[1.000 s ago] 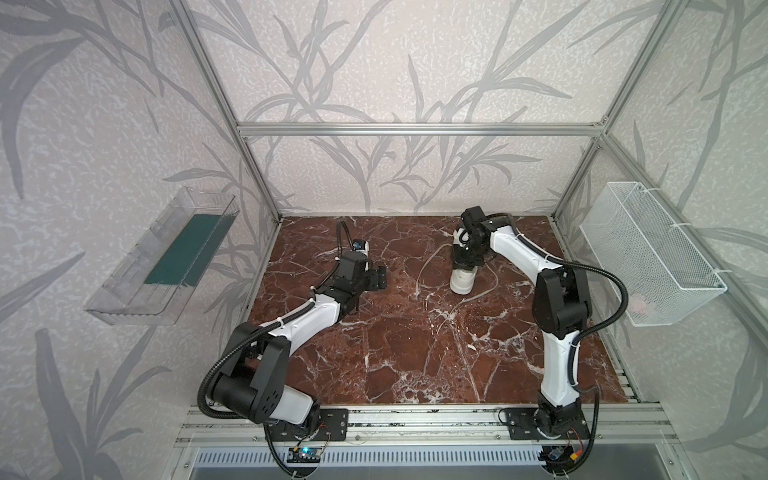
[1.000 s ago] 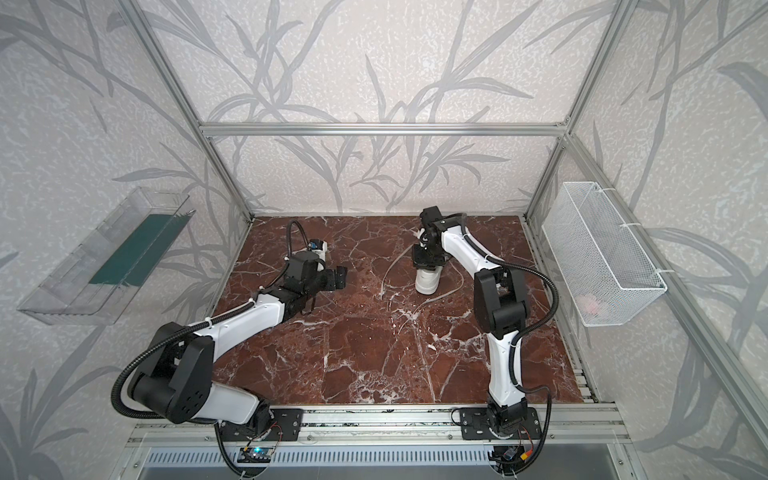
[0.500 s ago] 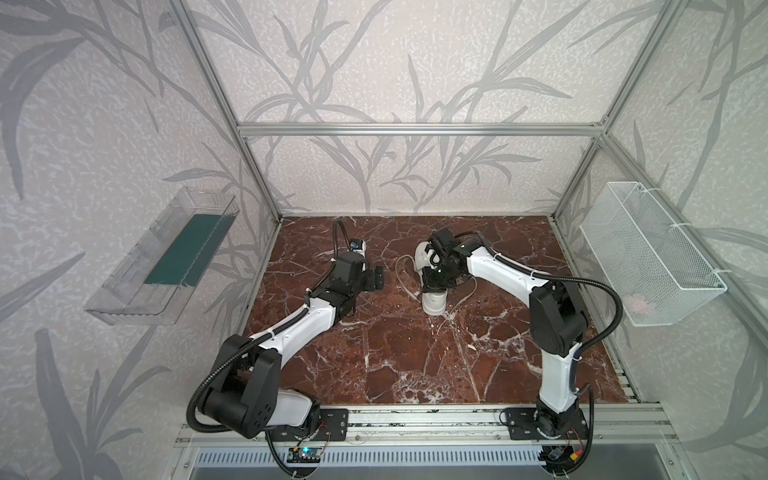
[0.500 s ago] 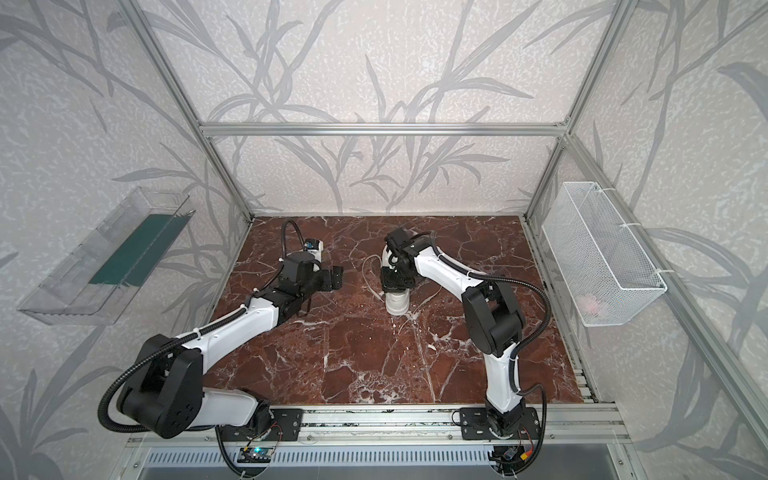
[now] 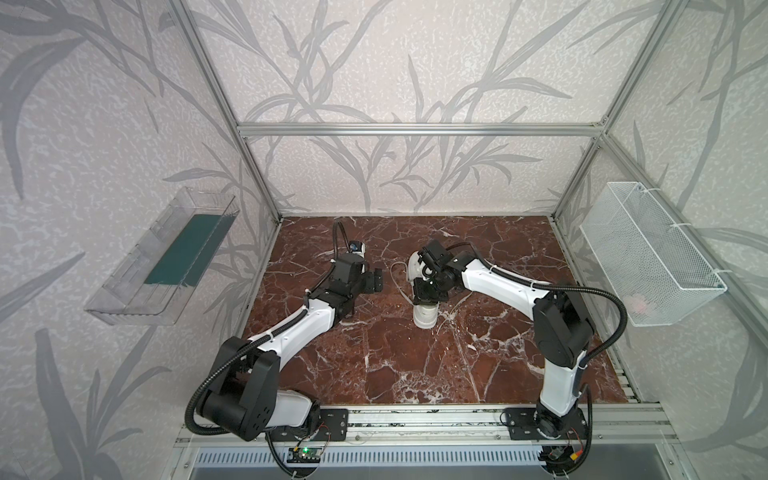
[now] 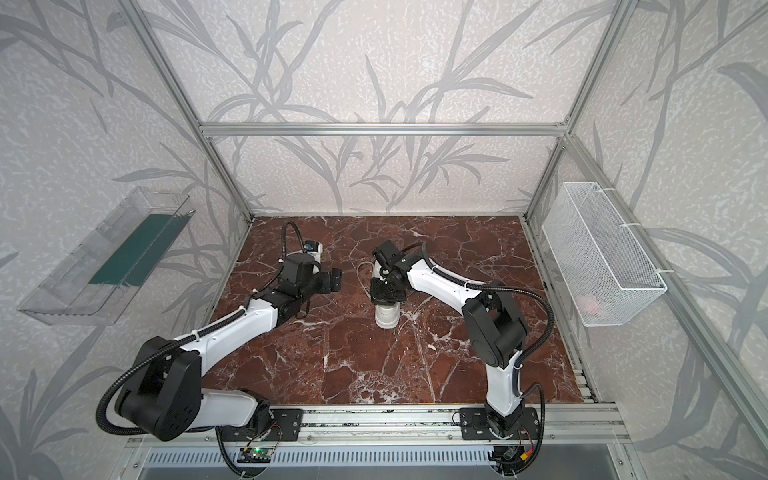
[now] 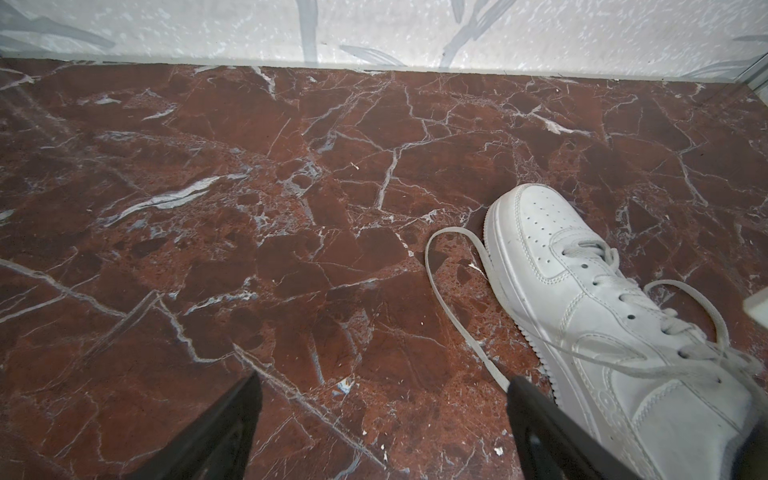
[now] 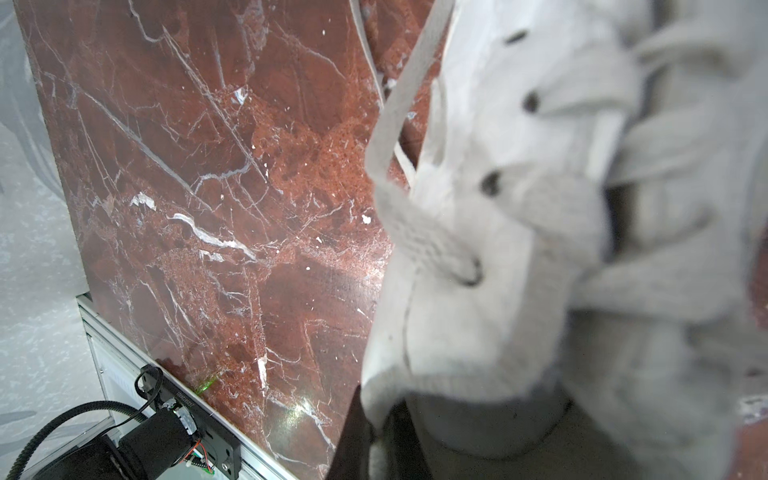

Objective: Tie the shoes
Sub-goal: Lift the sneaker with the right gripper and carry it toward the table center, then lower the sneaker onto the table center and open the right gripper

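Sneaker [image 5: 424,319] slid leftward (right tool [image 8: 376,428] gripping); lace [image 7: 440,291] beside left tool [image 7: 384,379].

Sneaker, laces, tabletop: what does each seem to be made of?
Sneaker: smooth white leather or synthetic, matte, with stitched seams and punched toe holes; which of the two, the look cannot settle.
Laces: flat woven fabric, slightly fuzzy, lying limp.
Tabletop: red-brown marble look with white veins and a soft sheen; possibly a printed surface.
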You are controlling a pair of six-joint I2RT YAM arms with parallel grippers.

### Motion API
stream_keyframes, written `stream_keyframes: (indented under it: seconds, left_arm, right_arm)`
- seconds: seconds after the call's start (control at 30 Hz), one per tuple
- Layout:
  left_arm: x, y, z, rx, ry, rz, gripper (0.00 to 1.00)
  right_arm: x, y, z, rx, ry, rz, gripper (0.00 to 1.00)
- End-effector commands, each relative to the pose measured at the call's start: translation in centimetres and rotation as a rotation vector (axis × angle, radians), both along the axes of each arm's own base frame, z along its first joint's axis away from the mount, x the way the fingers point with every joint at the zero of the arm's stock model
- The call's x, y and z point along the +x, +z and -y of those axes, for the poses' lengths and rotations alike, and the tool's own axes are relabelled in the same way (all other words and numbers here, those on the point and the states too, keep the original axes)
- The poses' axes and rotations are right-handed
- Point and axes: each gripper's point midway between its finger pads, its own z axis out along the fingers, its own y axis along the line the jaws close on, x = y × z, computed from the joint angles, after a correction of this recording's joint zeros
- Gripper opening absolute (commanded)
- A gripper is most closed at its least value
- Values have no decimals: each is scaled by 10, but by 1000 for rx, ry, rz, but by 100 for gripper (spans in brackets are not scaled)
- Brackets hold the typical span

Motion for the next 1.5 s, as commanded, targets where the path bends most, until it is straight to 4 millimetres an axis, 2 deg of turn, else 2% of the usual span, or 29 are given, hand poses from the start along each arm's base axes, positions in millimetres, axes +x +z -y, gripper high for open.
stream_keyframes:
  seconds: [0.0,0.1,0.17,0.37,0.43,0.5,0.53,0.8,0.9,1.03,1.13,1.2,1.23,1.47]
  left_arm:
    - [-6,-5,-4,6,6,-22,94]
    - [-6,-7,-3,8,-1,-32,94]
    - [-6,-9,-2,11,-4,-40,94]
    - [-5,-17,-1,26,-12,-67,94]
    - [-5,-20,-1,28,-14,-74,94]
    - [-3,-22,0,25,-13,-78,94]
    - [-3,-23,1,22,-14,-80,94]
    - [0,-29,5,9,-19,-101,93]
    - [0,-33,5,12,-20,-108,93]
    - [1,-35,7,6,-23,-118,93]
    - [1,-35,7,6,-22,-120,93]
    - [0,-37,6,12,-22,-126,93]
    - [0,-37,6,17,-23,-127,93]
    - [-1,-41,5,33,-24,-137,93]
  right_arm:
    - [-16,12,-2,26,0,-43,16]
    - [-14,20,-3,37,2,-24,32]
    - [-14,27,-2,39,-3,-13,38]
    - [-15,49,9,39,-17,36,43]
    - [-15,59,16,33,-32,67,45]
    - [-13,59,25,16,-53,87,46]
    - [-12,69,32,23,-70,120,47]
    - [-2,43,105,-143,-249,162,48]
    - [-1,26,124,-220,-290,167,48]
    - [-3,0,128,-264,-293,108,47]
    - [-4,-21,123,-267,-288,64,46]
    - [-4,-27,118,-252,-283,47,44]
    - [-5,-40,117,-266,-281,15,43]
    - [-5,-61,112,-273,-270,-24,33]
